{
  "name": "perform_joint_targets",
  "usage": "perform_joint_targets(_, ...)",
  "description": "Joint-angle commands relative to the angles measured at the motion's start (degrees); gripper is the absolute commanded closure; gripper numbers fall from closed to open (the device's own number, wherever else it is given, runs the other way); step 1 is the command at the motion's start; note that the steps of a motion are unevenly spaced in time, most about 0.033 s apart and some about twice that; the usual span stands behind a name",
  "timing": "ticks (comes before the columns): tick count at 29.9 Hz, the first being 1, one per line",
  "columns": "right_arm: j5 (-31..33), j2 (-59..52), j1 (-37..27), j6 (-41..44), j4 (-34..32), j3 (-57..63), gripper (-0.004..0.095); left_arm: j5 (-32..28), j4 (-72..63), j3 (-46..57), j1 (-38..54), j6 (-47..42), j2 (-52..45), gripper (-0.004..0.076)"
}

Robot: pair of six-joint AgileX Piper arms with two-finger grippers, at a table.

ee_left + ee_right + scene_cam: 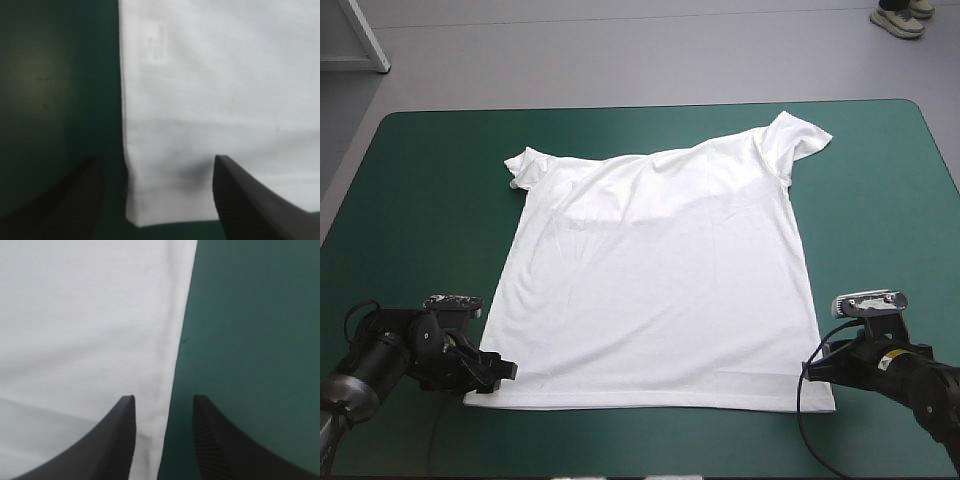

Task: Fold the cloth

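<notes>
cloth: the t-shirt lies spread flat in the middle of the teal-green cover, hem toward the robot, sleeves toward the far edge.
left pincer: the left gripper is low at the near left hem corner, fingers wide apart, the corner between them, nothing held.
right pincer: the right gripper is at the near right corner, fingers apart but narrower, the shirt's side edge between them, not clamped.
step: i judge it as taking hold of both hem corners for the first fold.
next: each pincer must pinch its corner firmly, then both lift evenly and carry the hem toward the collar.

1 table, teal-green cover, corners rounded.
</notes>
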Motion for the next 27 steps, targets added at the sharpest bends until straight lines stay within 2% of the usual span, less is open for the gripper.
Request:
perform_joint_targets(1,-1.4,-0.3,-0.6,-0.6,0.3,-1.9,0.0577,-1.7,-0.4,-1.2,-0.1,0.2,1.4,0.0274)
perform_joint_targets(7,-1.3,-0.3,-0.6,-0.6,0.3,-1.9,0.0589,-1.9,-1.7,-1.2,-0.1,3.3,4.5,0.0290)
perform_joint_targets(10,-1.3,-0.3,-0.6,-0.6,0.3,-1.9,0.0589,-0.7,-3.4,-1.1,-0.1,6.2,5.6,0.0344)
perform_joint_targets(13,-1.1,-0.3,-0.6,0.0,0.3,-1.9,0.0589,0.1,-3.6,-1.1,-0.1,8.0,5.8,0.0485)
perform_joint_targets(16,-0.6,-0.3,-0.6,0.6,0.3,-1.9,0.0589,0.3,-4.0,-1.1,-0.1,10.4,5.8,0.0683)
perform_joint_targets(17,-0.3,-0.3,-0.6,1.0,0.3,-1.9,0.0589,0.3,-4.2,-1.1,-0.1,11.3,5.8,0.0701)
perform_joint_targets(23,1.2,-0.3,-0.6,2.7,0.3,-1.9,0.0571,-0.9,-5.1,-1.1,-0.1,12.4,5.8,0.0705)
perform_joint_targets(25,2.5,-0.1,-0.6,2.8,0.7,-1.9,0.0503,-2.0,-5.1,-1.1,-0.1,12.4,5.8,0.0705)
perform_joint_targets(27,3.8,0.8,-0.6,2.8,1.4,-1.9,0.0389,-3.1,-5.3,-1.1,-0.1,12.4,5.8,0.0705)
